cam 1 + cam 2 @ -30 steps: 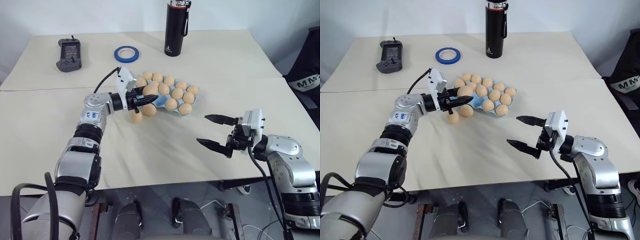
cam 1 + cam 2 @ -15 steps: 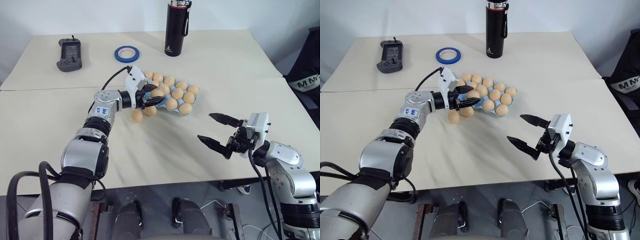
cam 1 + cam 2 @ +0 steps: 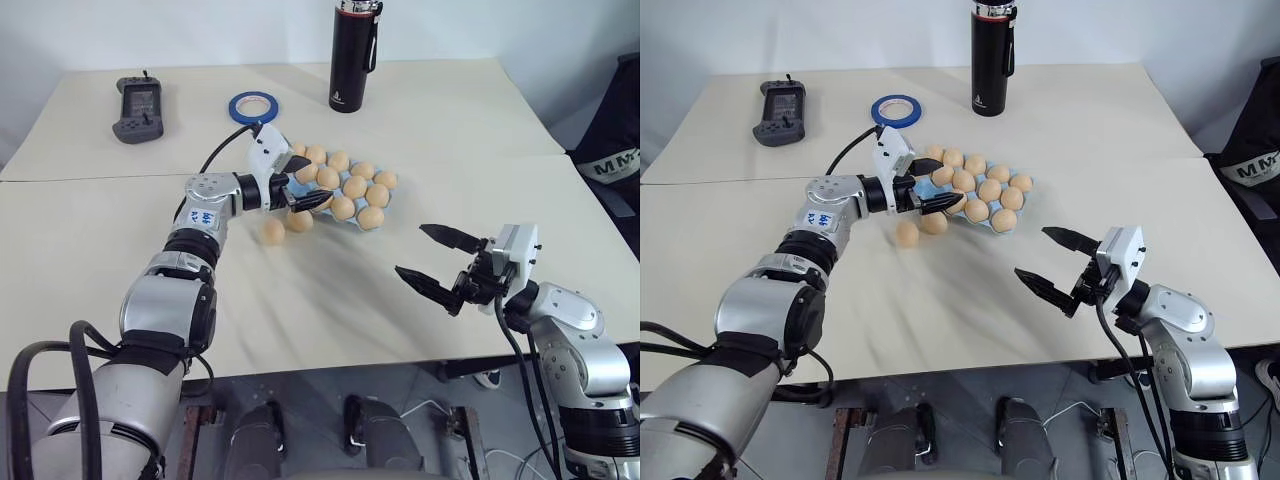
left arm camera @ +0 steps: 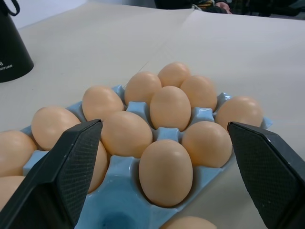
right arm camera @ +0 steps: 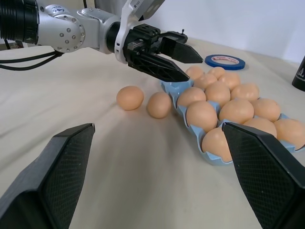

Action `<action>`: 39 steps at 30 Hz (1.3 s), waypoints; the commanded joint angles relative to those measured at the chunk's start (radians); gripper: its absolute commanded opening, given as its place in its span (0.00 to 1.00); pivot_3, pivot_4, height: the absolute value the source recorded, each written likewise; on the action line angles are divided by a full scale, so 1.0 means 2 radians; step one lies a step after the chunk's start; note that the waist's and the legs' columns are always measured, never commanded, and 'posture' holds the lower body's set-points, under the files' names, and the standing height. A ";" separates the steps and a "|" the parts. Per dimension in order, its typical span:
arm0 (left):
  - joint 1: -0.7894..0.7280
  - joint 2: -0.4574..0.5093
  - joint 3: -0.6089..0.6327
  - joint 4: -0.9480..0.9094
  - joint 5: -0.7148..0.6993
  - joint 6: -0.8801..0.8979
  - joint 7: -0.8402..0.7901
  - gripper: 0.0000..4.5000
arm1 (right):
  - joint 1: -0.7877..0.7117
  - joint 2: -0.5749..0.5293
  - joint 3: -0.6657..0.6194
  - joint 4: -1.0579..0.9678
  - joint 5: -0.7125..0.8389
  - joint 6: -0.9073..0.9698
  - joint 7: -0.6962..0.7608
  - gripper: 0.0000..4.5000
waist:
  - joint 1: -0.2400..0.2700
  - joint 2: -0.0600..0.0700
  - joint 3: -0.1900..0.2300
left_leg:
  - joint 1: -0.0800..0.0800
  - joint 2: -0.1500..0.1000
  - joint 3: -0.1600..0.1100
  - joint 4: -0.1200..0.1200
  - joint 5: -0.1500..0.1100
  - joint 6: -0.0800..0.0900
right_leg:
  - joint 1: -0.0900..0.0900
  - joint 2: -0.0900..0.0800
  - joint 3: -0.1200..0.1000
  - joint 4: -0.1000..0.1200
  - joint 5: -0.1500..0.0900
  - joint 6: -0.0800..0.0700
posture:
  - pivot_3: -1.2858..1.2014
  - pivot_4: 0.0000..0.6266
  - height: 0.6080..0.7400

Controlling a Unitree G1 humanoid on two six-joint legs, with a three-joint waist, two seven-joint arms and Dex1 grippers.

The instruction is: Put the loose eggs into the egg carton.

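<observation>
Smooth matt eggs sit in a glossy moulded blue carton on a bare table top.

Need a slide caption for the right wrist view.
Open left gripper over the carton, two loose eggs on the table beside it.

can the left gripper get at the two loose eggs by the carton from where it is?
Probably yes. The left gripper is open over the egg carton edge; both loose eggs lie uncovered beside it.

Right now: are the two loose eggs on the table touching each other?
Apart. Right wrist view shows bare table between the two loose eggs.
</observation>
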 commanded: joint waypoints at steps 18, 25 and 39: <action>0.468 0.198 0.159 -0.589 -0.182 0.185 -0.051 0.99 | -0.039 -0.024 -0.005 0.024 0.014 0.008 0.029 1.00 | 0.001 0.000 0.000 | 0.002 0.000 0.000 0.001 -0.001 -0.002 | 0.001 -0.001 0.001 0.000 0.000 0.000 | 0.52 0.24 1.00; 0.605 0.220 0.220 -0.699 -0.227 0.247 -0.037 0.99 | -0.047 -0.026 -0.003 0.033 0.013 0.011 0.039 1.00 | 0.001 0.000 0.000 | 0.002 0.001 -0.001 -0.001 -0.001 -0.002 | 0.000 -0.001 0.003 -0.001 0.001 -0.001 | 0.52 0.24 1.00; 0.377 0.124 0.065 -0.543 -0.146 0.192 0.037 0.99 | -0.064 -0.018 0.012 0.050 0.004 0.007 0.042 1.00 | 0.003 0.000 0.000 | 0.001 0.000 0.001 -0.001 -0.002 -0.001 | 0.000 -0.001 0.004 -0.004 0.003 0.001 | 0.52 0.24 1.00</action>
